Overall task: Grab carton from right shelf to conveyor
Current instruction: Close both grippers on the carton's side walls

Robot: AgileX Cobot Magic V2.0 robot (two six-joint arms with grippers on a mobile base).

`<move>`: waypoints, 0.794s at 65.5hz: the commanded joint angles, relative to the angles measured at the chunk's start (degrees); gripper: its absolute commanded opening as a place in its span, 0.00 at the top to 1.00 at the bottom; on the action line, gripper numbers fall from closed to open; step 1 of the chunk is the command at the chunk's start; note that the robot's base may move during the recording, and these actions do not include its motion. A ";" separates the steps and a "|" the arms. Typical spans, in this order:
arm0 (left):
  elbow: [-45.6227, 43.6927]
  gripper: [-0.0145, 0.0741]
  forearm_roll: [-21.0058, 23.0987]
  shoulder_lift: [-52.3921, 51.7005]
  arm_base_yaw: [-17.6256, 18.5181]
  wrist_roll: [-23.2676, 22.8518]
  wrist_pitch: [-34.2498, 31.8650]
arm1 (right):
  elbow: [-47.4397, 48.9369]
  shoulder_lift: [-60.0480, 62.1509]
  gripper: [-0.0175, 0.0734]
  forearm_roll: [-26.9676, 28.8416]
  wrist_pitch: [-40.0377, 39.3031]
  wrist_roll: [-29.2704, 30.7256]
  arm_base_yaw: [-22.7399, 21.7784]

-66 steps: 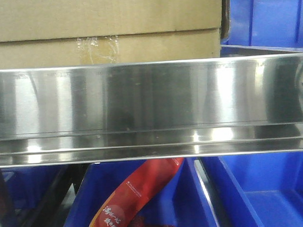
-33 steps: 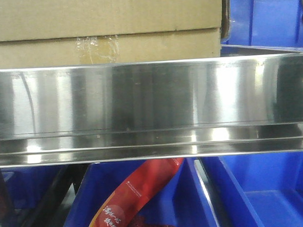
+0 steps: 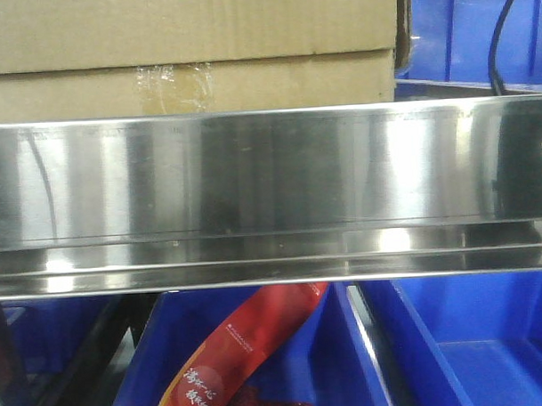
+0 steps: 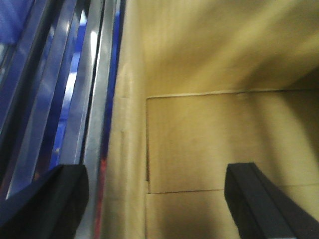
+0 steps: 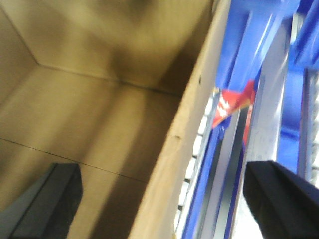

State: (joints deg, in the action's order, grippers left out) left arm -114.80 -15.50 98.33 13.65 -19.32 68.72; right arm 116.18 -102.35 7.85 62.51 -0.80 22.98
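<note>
**Arm pose.** In the left wrist view, the left gripper (image 4: 154,174) looks down into the open carton (image 4: 224,144). Its jaws are spread wide and straddle one carton wall. The finger at lower left of the frame lies outside the wall, over the steel edge of the right shelf (image 4: 94,129). The finger at lower right lies inside the box. You cannot tell whether either finger touches the cardboard.

In the right wrist view, the right gripper (image 5: 159,184) mirrors this pose with its jaws equally wide. The lower-left finger is inside the carton. The lower-right finger is outside, above the blue bins (image 5: 249,55). The wall runs between the two fingers.

**Labels.** In the front view, a red packet (image 3: 249,337) lies in a lower blue bin at bottom centre. It carries white Chinese characters, too small to read reliably. The same packet shows as a red patch at right of centre in the right wrist view.

**Carton position and orientation.** The carton occupies the upper left of the front view and sits on the right shelf, directly behind its mirror-bright front rail. The visible long side runs left to right, parallel to the rail, and passes out of the left edge of the frame. Its right end stops just short of the upper-right blue bin. Clear tape (image 3: 173,86) crosses the face left of centre. A dark cable (image 3: 498,35) hangs at upper right.
</note>
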 commanded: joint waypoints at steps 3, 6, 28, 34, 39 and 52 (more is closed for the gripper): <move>-0.43 0.31 -0.25 0.25 -1.44 -0.35 -0.05 | 0.41 -1.02 0.21 -1.09 -1.29 -0.07 0.13; -0.43 0.31 -0.25 0.36 -1.96 -0.35 -0.05 | 0.41 -1.42 0.22 -1.19 -1.29 -0.07 0.13; -0.43 0.31 0.41 1.63 -3.72 1.31 0.27 | 0.41 -2.32 0.42 -1.45 -2.11 -0.07 0.13; -0.43 0.31 0.41 2.36 -3.72 1.31 0.75 | 0.41 -2.32 0.64 -1.45 -2.11 -0.07 0.13; -0.43 0.31 1.34 3.05 -3.72 1.31 0.85 | 0.41 -2.32 0.84 -1.45 -2.11 -0.07 0.13; -0.43 0.43 2.33 3.66 -3.72 1.31 0.85 | 0.41 -2.21 0.88 -1.69 -1.99 -0.20 0.01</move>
State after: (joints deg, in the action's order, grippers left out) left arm -114.89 -12.66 102.01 10.62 -18.04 69.18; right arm 116.18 -104.85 6.77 61.59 -1.04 23.12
